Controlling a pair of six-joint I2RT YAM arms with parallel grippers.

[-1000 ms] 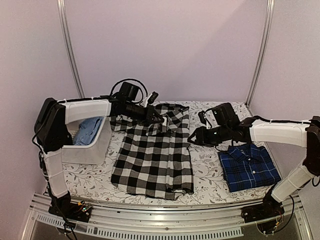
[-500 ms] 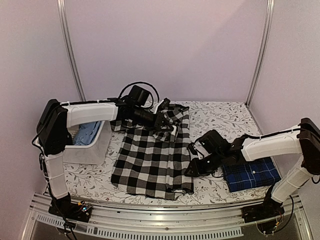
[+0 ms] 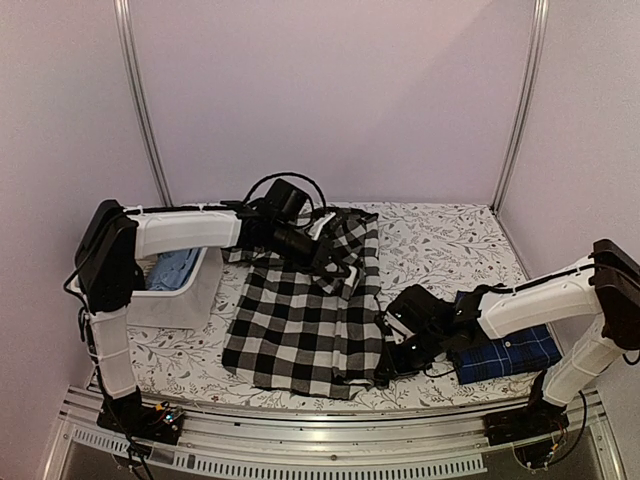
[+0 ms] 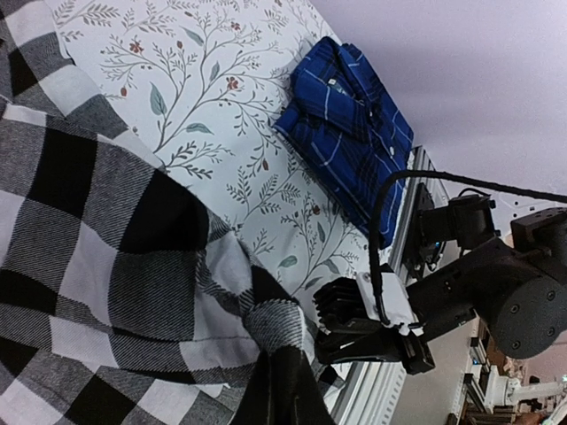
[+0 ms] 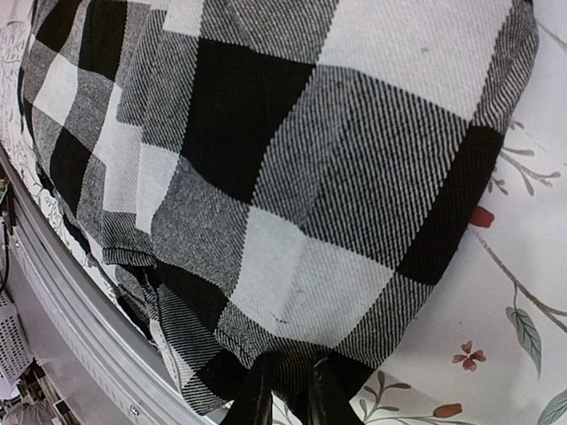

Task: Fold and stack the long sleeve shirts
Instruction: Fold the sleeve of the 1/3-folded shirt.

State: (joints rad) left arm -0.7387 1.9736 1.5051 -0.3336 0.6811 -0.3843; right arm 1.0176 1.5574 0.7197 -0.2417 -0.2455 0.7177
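Note:
The black-and-white check shirt [image 3: 295, 325] lies spread in the middle of the table. Its back right part is raised and bunched where my left gripper [image 3: 335, 264] is shut on it. In the left wrist view a knot of check shirt [image 4: 106, 266] is pinched in the left gripper [image 4: 285, 359] at the bottom edge. My right gripper [image 3: 386, 367] is low at the shirt's front right corner. The right wrist view shows the check shirt's hem [image 5: 292, 266] caught in the right gripper [image 5: 291, 359], whose fingers stand close together. The navy plaid shirt [image 3: 512, 352] lies folded at the right, also seen as the navy shirt [image 4: 350, 133].
A white bin [image 3: 190, 295] with blue cloth [image 3: 175, 268] inside stands at the left, beside the check shirt. The table's metal front rail [image 3: 300, 440] runs just in front of the hem. The right forearm [image 3: 525, 300] lies over the navy shirt's back edge.
My right arm swung from the shirt's back right edge down to its front right corner, jaws narrowing onto the hem. The left gripper drew the bunched back part rightwards and nearer.

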